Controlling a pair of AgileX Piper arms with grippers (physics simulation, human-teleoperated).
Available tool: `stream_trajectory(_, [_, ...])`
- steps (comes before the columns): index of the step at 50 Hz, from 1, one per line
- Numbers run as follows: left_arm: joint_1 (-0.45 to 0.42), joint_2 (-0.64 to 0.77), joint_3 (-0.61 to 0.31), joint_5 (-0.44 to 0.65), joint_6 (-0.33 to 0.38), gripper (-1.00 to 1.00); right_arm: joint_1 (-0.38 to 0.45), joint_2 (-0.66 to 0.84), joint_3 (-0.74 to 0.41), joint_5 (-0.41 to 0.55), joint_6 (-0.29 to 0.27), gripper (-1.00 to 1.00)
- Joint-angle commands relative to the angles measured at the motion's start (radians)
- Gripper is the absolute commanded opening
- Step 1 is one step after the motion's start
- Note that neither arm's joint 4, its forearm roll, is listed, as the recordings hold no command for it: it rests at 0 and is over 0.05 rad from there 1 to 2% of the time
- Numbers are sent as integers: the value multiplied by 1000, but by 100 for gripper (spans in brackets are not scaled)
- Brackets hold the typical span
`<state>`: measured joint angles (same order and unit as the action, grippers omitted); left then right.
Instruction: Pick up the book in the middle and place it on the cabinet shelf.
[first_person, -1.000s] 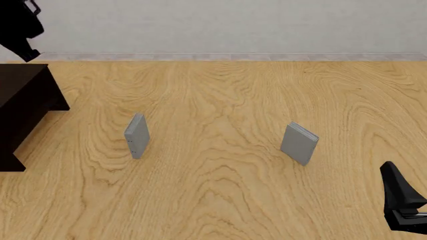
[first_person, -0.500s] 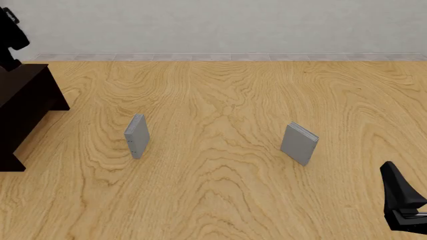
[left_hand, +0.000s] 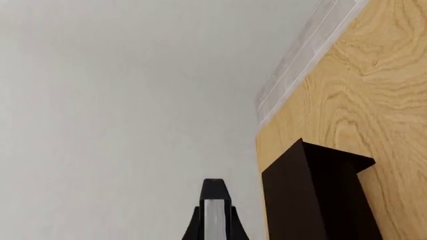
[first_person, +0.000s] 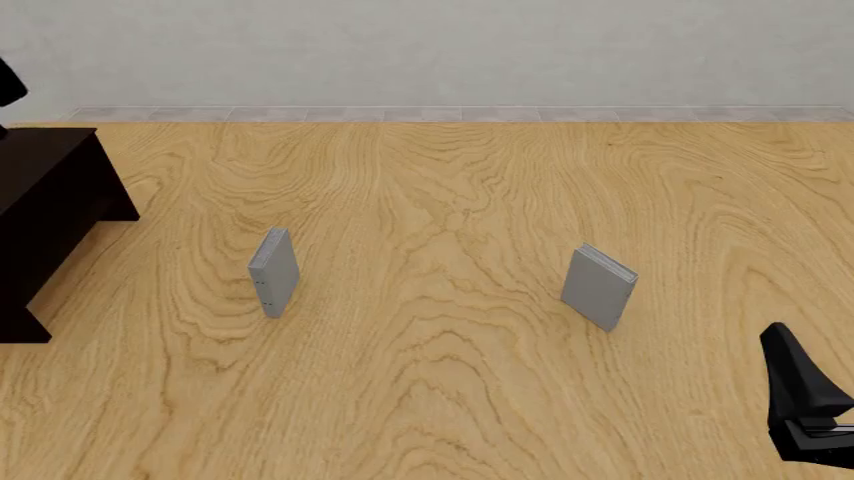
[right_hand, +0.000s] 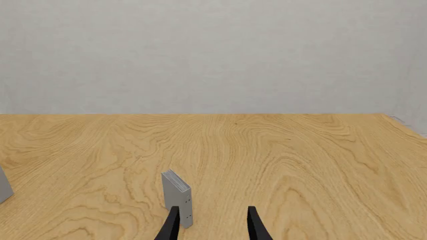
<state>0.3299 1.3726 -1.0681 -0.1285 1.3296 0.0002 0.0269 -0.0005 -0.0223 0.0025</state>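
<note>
In the left wrist view, my left gripper (left_hand: 215, 229) is shut on the black book (left_hand: 214, 207), whose white page edges show between the fingers. It is held in the air beside and above the dark cabinet shelf (left_hand: 320, 200), apart from it. In the front view the cabinet (first_person: 47, 195) stands at the far left, and only a black bit of the left gripper (first_person: 6, 88) shows at the left edge above it. My right gripper (right_hand: 212, 227) is open and empty, low at the front right (first_person: 805, 405).
Two thin light-grey books stand upright on the wooden table, one left of centre (first_person: 272, 272) and one right of centre (first_person: 597, 287). The right one (right_hand: 177, 197) is just ahead of my right gripper. A pale wall runs along the table's far edge.
My left gripper has moved further left with the book, almost out of the front view, above the cabinet. The right arm and the grey books have not moved.
</note>
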Motion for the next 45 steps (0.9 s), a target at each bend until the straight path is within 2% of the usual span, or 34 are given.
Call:
stream_trajectory(1, [37,4,7,-35,17,-100,0,0,0,0,0,100])
stream_trajectory(18, [70,39,42,-68,-13,-100,0,0,0,0,0,100])
stream_trajectory(45, [40,83,21,-32,-104,-100,0,0,0,0,0,100])
